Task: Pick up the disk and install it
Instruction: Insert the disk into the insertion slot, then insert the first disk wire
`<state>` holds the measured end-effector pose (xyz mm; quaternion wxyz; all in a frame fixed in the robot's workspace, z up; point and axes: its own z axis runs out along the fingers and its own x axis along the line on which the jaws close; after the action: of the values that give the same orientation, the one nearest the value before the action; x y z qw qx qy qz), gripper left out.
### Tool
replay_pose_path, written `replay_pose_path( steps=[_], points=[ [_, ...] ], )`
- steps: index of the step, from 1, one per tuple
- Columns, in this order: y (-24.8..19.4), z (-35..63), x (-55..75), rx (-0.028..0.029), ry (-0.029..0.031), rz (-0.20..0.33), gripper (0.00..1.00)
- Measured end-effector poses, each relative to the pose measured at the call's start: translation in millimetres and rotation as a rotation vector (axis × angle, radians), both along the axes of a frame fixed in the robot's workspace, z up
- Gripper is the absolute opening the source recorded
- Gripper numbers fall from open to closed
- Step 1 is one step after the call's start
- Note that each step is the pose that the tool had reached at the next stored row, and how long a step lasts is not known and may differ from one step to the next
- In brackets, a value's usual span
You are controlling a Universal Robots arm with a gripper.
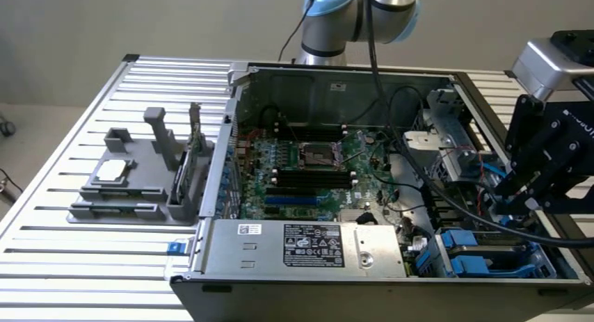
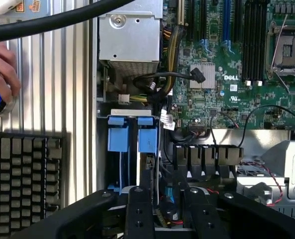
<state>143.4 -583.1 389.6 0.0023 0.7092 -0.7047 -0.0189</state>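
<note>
Claw: we see the claw (image 2: pixel 167 195) low over the drive bay in the case's corner. It is partly open; whether it is clamped on anything we cannot tell.
Disk: we take the disk (image 2: pixel 148 140) to be the blue-framed unit standing edge-on in the bay, just beside a second blue carrier (image 2: pixel 119 139). Which of the two is the task's own we cannot say for sure.
Snag risk: thin red and black wires (image 2: pixel 259 167) and a looped black cable (image 2: pixel 162 77) lie near the bay. We judge a tilted move could hook them.
Hose risk: the thick black hose (image 2: pixel 57 20) drapes across the case and could drag on the power-supply box (image 2: pixel 130 37).
Jam risk: the carriers sit close together, so a skewed disk could bind against its neighbour or the bay wall.
Person: a hand (image 2: pixel 0 82) rests on the desk (image 2: pixel 77 99) by a keyboard (image 2: pixel 25 181), well apart from the claw.
Edges: the case wall (image 2: pixel 95 124) on one side, a metal cage (image 2: pixel 286 169) on the other.
Open room: straight up out of the bay, we judge, with little to either side.
</note>
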Motion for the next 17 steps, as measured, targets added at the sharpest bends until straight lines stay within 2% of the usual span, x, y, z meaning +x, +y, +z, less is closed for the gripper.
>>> replay_pose_path(
  steps=[17],
  points=[
    [-0.1,-0.1,0.6,-0.0003,-0.0002,-0.001,0.31]
  ],
)
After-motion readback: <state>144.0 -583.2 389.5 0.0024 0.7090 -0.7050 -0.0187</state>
